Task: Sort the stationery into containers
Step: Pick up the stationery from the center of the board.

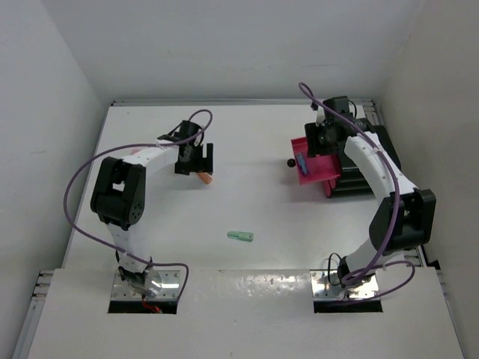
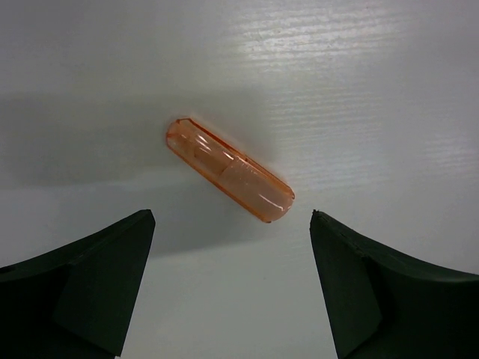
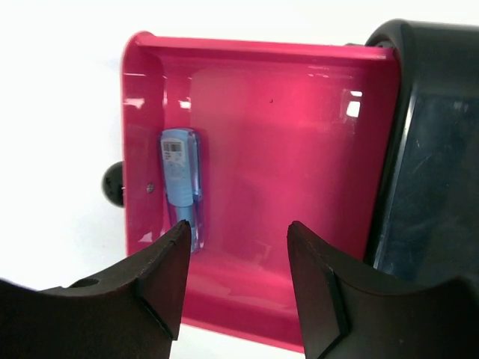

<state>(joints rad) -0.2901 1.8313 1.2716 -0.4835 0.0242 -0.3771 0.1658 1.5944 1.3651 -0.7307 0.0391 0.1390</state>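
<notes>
On the white table (image 1: 262, 142), four small stationery pieces are in view, along with one drawer, one box and two grippers.

At the left, the left gripper (image 2: 232, 228) hangs over one stubby, translucent orange plastic capsule-shaped piece (image 2: 228, 170). Its two black fingers are spread wide and hold nothing. The orange piece lies flat and slanted on the table, just beyond the fingertips and touching neither.

Near the middle of the table, well apart from both arms, lies one short mint-green piece (image 1: 240, 236), alone.

At the right, one shallow magenta-red plastic drawer (image 3: 262, 51) is pulled out of one black box (image 3: 434, 149). One round black knob (image 3: 114, 185) sits on the drawer's front wall. Inside the drawer, against that front wall, lies one small translucent blue piece (image 3: 179, 183) with a pale label.

The right gripper (image 3: 236, 235) is above the drawer, its two fingers parted and empty, with the blue piece's near end just beside the left fingertip.
</notes>
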